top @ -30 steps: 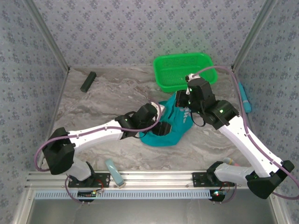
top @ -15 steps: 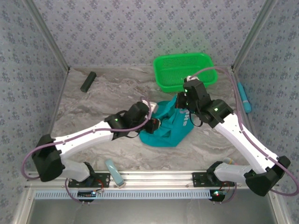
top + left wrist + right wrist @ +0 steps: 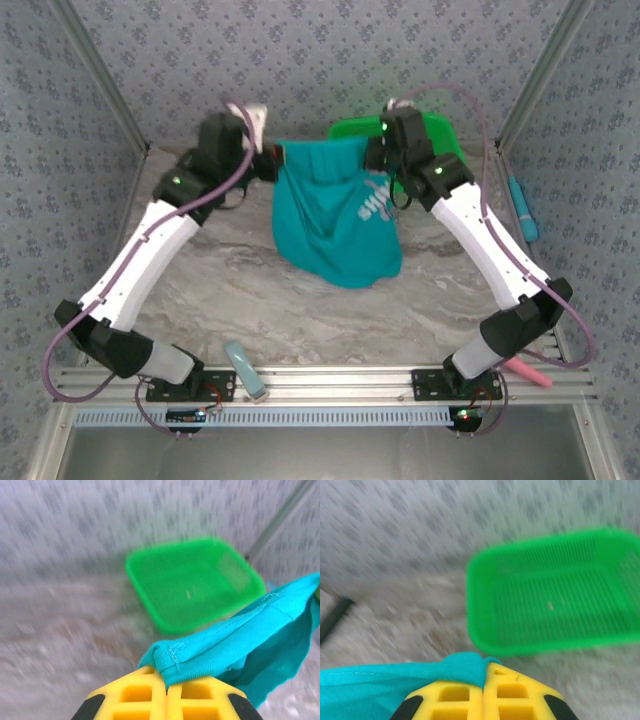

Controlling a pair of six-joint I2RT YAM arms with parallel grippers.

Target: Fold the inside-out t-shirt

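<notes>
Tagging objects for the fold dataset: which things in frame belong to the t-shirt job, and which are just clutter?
Job:
t-shirt
left gripper and right gripper, each pinching its edge

Lying about:
green basket
teal stick
pale blue piece
pink piece
dark bar

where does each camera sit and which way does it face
Top external: fixed above and behind the arm bases, looking down at the marbled table; both arms show, left gripper and right gripper holding the teal cloth t-shirt.
Left wrist: on the left arm, facing the bright green plastic mesh basket; its yellow fingers pinch the t-shirt's edge.
Right wrist: on the right arm, facing that basket too; yellow fingers clamp the t-shirt.
Shared by all: t-shirt, basket.
</notes>
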